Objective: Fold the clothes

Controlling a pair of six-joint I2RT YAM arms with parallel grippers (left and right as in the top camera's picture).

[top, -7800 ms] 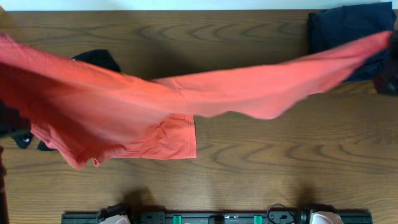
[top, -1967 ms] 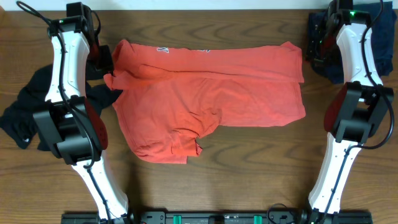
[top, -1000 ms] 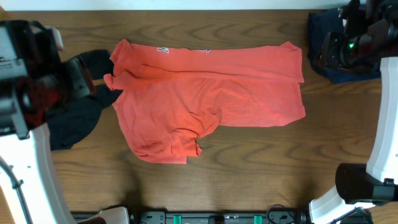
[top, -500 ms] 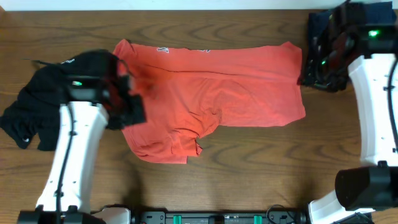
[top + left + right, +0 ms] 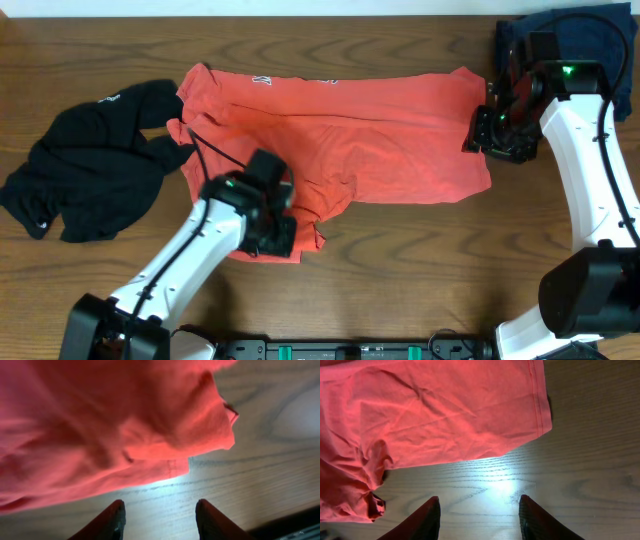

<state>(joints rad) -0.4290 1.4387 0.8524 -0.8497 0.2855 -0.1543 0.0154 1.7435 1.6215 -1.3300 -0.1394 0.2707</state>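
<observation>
Brown wood grain fills the overhead view: a table w/ clothes on it. Spread across the middle is a red shirt, upper part fairly flat, one lower corner bunched up. Over that bunched corner sits the left claw; can't tell its gap from up here. A black garment lies crumpled well off to that claw's outer side, touching the shirt's near edge. At the shirt's opposite side edge hangs the right claw, w/ a navy garment just behind it at the table corner.

Left wrist view: both fingers poke in at the bottom, set wide apart, nothing btwn them but bare wood. The shirt hem is just ahead of the claw, not touching the tips. A rumpled fold w/ a small flap sticks out ahead and to the right. Cloth is blurry this close.

Right wrist view: fingers also spread wide and empty, w/ wood and a bright glare patch btwn and ahead of them. The shirt lies further ahead, well apart from the tips. Its square hemmed corner is ahead-right, the bunched corner ahead-left near the frame edge. A stitched hem runs up the right side of the square corner.
</observation>
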